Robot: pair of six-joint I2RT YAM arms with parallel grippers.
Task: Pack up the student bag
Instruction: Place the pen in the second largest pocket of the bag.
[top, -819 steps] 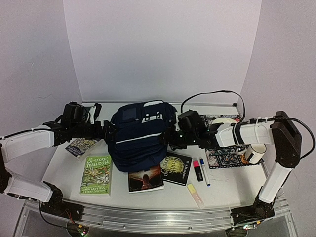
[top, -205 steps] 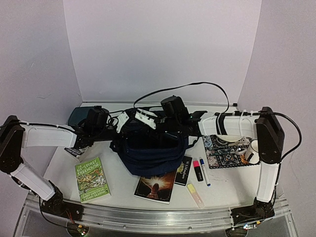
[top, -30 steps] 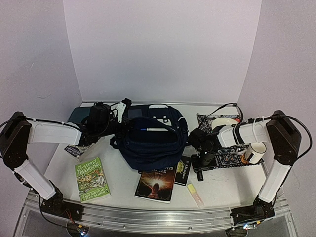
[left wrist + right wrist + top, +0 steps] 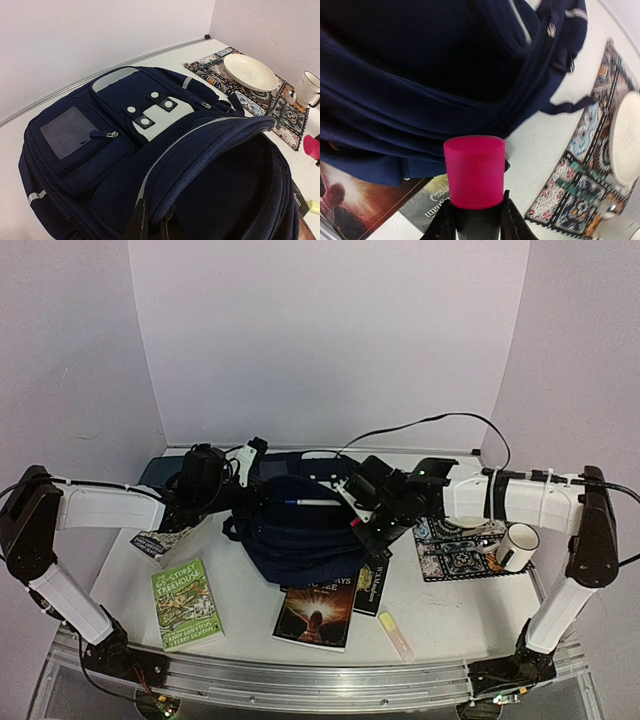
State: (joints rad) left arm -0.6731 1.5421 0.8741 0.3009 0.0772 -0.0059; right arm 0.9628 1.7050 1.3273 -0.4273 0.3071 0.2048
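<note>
Our left gripper [image 4: 150, 226] is pinched tight on the zip rim of the student bag [image 4: 125, 150], holding it up so the main pocket gapes. Our right gripper [image 4: 472, 220], jaws set narrow, clamps the black barrel of a pink-capped marker [image 4: 474, 172], cap forward at the bag's right edge, ready, we judge, to drop in. The bag lies central between both arms.

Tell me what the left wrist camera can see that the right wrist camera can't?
Only the left wrist view: the left gripper pinching the open rim of the student bag, the bag's clear window pocket, and a white mug. Only the right wrist view: the right gripper clamped on a pink-capped marker. Both: the student bag, the patterned placemat and the white plate.
</note>
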